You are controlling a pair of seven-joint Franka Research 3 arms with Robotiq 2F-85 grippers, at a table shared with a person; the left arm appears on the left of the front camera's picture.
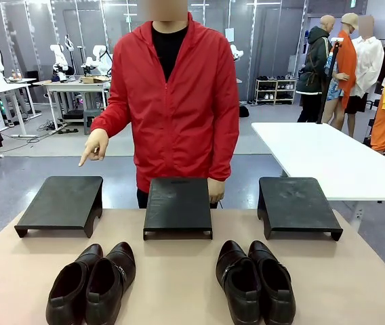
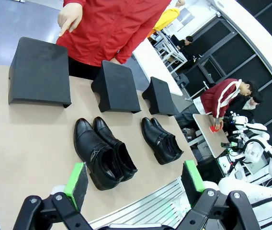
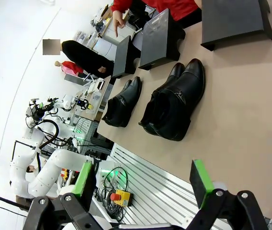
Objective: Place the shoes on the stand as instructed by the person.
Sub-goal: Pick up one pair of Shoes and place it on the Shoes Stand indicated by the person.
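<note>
Since the person's hand (image 1: 95, 147) points at the stand (image 1: 62, 202) by the far left corner of the table (image 1: 179, 271), the left pair of shoes (image 1: 92, 283), at the near edge with toes toward that stand, lies ahead of the left gripper (image 2: 134, 176), likely the nearer one; it and the right gripper (image 3: 141, 177) both gape empty

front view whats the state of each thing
left stand, no shoes, pointed at
middle stand, no shoes
right stand, no shoes
left pair of shoes, on table, side by side
right pair of shoes, on table, side by side
person's hand, pointing at left stand
left gripper, open, empty
right gripper, open, empty
</note>
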